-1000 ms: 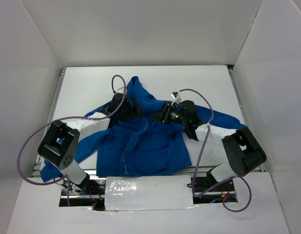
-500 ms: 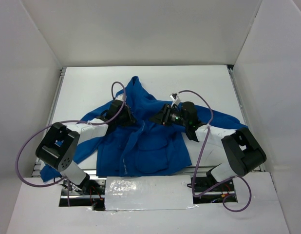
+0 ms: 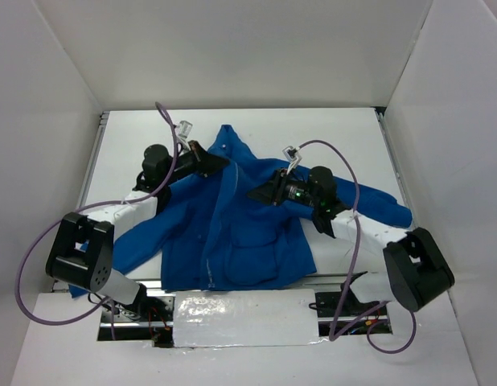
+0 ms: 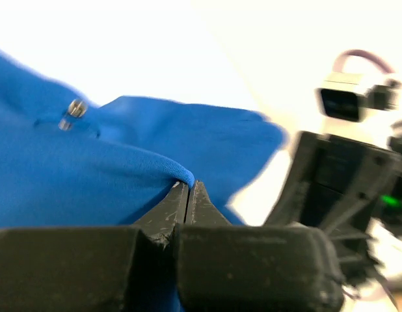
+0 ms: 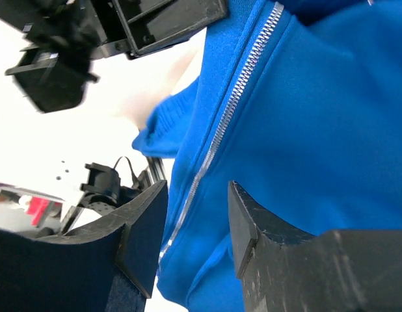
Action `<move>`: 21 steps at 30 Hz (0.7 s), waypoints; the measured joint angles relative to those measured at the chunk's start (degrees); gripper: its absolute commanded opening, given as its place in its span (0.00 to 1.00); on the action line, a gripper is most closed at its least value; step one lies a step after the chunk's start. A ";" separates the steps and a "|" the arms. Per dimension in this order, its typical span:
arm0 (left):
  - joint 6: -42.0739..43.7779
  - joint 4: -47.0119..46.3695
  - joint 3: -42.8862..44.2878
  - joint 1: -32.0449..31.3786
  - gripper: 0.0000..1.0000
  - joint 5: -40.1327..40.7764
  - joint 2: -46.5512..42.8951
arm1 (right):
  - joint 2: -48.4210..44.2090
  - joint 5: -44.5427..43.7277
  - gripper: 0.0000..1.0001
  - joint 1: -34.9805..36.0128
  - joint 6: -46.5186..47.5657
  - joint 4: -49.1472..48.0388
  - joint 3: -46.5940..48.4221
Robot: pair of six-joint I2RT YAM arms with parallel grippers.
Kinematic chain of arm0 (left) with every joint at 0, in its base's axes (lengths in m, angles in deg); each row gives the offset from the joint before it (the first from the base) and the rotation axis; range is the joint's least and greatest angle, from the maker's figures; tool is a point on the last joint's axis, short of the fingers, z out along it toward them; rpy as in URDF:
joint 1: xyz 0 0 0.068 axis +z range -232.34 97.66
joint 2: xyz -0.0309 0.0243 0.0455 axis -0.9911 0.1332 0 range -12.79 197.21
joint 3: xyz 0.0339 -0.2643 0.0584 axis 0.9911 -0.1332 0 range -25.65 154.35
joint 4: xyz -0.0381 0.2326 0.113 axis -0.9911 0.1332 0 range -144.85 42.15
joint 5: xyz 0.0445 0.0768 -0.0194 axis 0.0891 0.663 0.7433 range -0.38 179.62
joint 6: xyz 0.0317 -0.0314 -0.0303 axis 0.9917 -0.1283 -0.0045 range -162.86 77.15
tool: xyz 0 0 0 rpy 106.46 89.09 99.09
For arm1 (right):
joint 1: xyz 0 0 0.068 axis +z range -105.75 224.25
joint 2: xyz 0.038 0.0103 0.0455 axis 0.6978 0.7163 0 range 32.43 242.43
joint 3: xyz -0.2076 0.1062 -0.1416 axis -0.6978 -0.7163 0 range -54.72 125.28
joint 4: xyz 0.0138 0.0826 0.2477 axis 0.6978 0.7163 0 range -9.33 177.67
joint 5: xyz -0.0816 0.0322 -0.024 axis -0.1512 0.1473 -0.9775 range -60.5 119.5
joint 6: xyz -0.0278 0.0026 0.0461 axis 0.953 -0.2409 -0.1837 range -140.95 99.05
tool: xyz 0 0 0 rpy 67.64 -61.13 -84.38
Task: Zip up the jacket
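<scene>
The royal-blue jacket (image 3: 248, 233) lies spread in the middle of the table, collar toward the back. My left gripper (image 3: 215, 161) sits at the jacket's upper left front edge, by the collar. In the left wrist view its fingertips (image 4: 188, 188) are shut, with a fold of blue fabric (image 4: 123, 162) pinched at the tip and a silver snap (image 4: 71, 116) beyond it. My right gripper (image 3: 253, 195) hovers over the jacket's chest, open. In the right wrist view its gripper (image 5: 191, 227) straddles a raised fold carrying the silver zipper (image 5: 224, 127), without closing on it.
White walls enclose the table on three sides. A metal rail (image 3: 91, 165) runs along the left edge and a foil-taped strip (image 3: 248, 318) covers the near edge between the arm bases. Purple cables (image 3: 345, 181) loop above both arms. One sleeve (image 3: 385, 211) trails right.
My left gripper has shut and swung up and back, drawing the jacket's left front with it. The right gripper has shifted slightly and stays open.
</scene>
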 measured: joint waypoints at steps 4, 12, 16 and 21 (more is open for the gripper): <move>-4.50 -9.66 2.01 0.28 0.00 -9.66 0.68 | -5.70 -0.61 0.54 0.00 1.16 0.28 -0.96; -25.16 -28.72 -0.09 0.46 0.00 -24.94 4.81 | -9.55 -0.50 0.59 -2.12 -1.29 -1.20 -4.04; -28.61 -30.21 -6.16 -0.26 0.00 -27.69 6.58 | -8.48 0.94 0.60 -3.80 -3.89 -4.33 -4.90; -29.44 -30.69 -10.03 -1.16 0.00 -30.58 6.67 | -2.51 1.18 0.78 -3.76 -4.94 -4.94 -3.26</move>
